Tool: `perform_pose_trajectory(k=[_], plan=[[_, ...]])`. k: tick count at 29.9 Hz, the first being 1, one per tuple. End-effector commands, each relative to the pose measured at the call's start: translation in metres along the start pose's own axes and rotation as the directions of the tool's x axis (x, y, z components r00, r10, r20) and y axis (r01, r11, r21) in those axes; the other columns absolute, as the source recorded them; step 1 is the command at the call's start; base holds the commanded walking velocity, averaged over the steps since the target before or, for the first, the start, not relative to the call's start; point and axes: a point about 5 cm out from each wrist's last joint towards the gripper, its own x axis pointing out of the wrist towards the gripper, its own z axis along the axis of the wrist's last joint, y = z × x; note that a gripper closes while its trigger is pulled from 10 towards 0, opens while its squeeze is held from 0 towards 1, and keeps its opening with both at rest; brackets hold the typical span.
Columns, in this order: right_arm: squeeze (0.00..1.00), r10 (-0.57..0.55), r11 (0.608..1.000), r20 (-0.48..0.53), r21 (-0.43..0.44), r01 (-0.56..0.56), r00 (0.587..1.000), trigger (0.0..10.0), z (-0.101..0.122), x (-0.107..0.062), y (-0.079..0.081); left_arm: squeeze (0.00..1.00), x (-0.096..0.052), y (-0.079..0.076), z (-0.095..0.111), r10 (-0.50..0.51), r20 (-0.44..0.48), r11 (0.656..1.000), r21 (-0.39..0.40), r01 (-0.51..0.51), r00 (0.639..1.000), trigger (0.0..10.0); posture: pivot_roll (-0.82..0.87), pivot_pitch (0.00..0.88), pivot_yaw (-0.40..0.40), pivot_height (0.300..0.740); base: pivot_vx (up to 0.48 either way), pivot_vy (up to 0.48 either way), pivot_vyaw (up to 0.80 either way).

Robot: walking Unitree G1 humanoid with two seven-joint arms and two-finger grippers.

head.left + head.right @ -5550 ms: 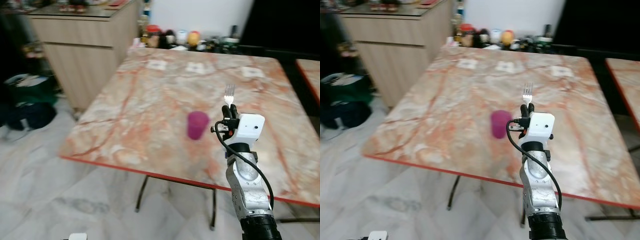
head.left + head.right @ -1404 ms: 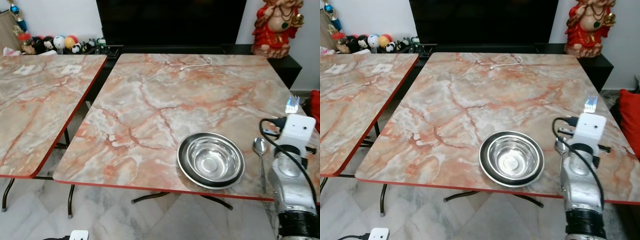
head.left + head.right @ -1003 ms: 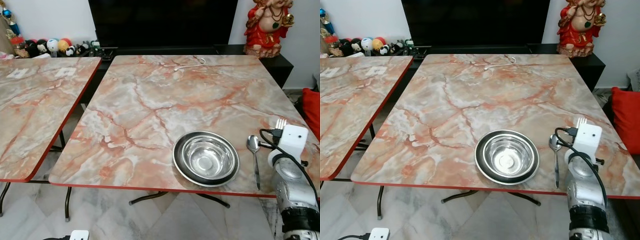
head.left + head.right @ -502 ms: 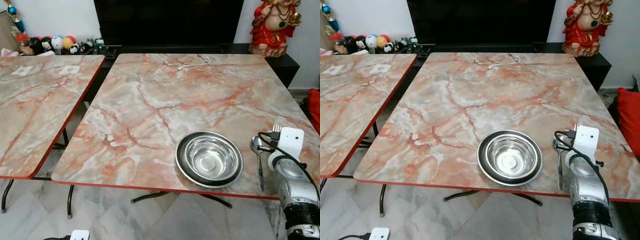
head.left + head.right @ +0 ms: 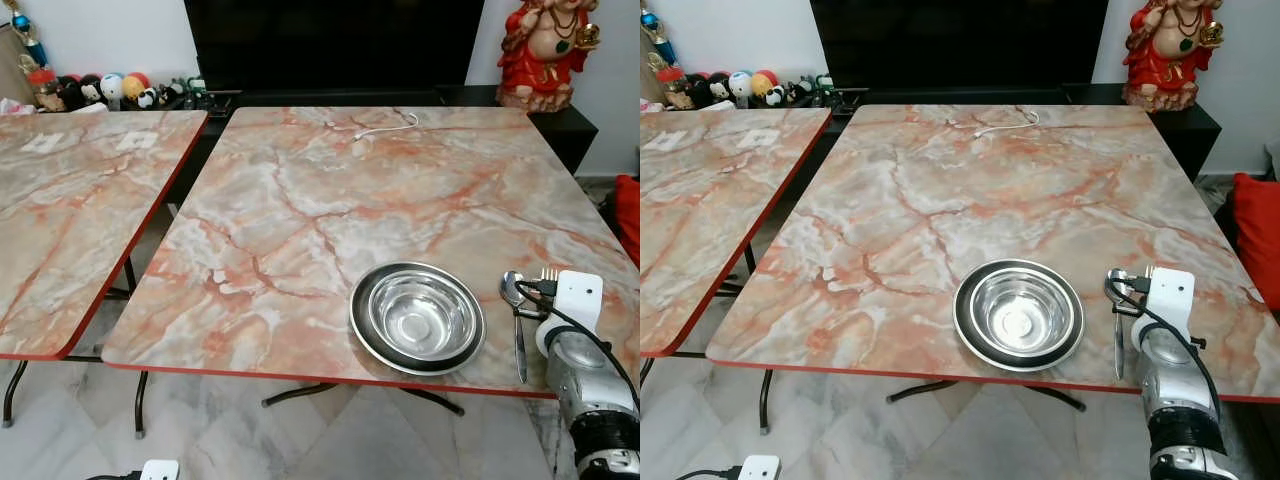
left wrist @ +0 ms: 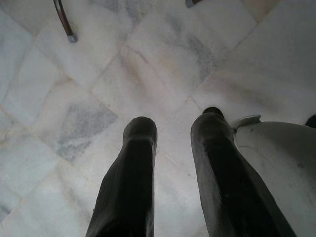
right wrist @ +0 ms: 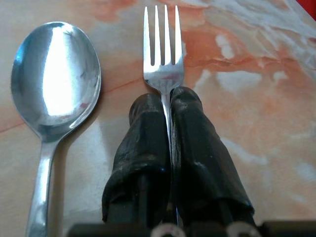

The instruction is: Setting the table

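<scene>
Two black fingers of the right gripper are pressed together on the handle of a fork, pinching it just below the tines. The fork's tines point away from the wrist, low over the marble tabletop, and whether they touch the surface cannot be told. Just beside the fork lies a spoon, its bowl level with the tines and its handle running back alongside the gripper.

From the head views, the right arm reaches up from the lower right, its white wrist block sitting over the near right corner of the table, with the fork's tips showing just past it. The spoon rests between the wrist and a steel bowl, which sits near the table's front edge. A white cable lies at the far side of the same table. A second marble table stands to the left, and a red figurine stands on the dark cabinet behind.

The left gripper hangs over the pale floor tiles, its fingers spread apart with nothing between them.
</scene>
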Motion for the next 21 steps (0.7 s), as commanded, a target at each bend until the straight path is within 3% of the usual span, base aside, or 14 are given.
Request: perform_pose_trajectory(k=[1,21], plan=[[0.0,-0.002,1.0,0.005,-0.007,0.002,1.0,10.0,0.0029,0.0021,-0.001,0.0,-0.001,0.0034,-0.0037,0.003,-0.027,1.0,0.015,-0.003,1.0,10.0,-0.06,0.022,0.06,0.74,0.0,0.0,0.0],[0.0,0.024,1.0,0.025,-0.008,-0.024,0.999,10.0,0.0096,0.0076,0.0072,0.0,-0.0011,0.0043,-0.0036,0.006,-0.026,1.0,0.013,-0.006,1.0,10.0,-0.05,0.02,0.061,0.74,0.0,0.0,0.0]])
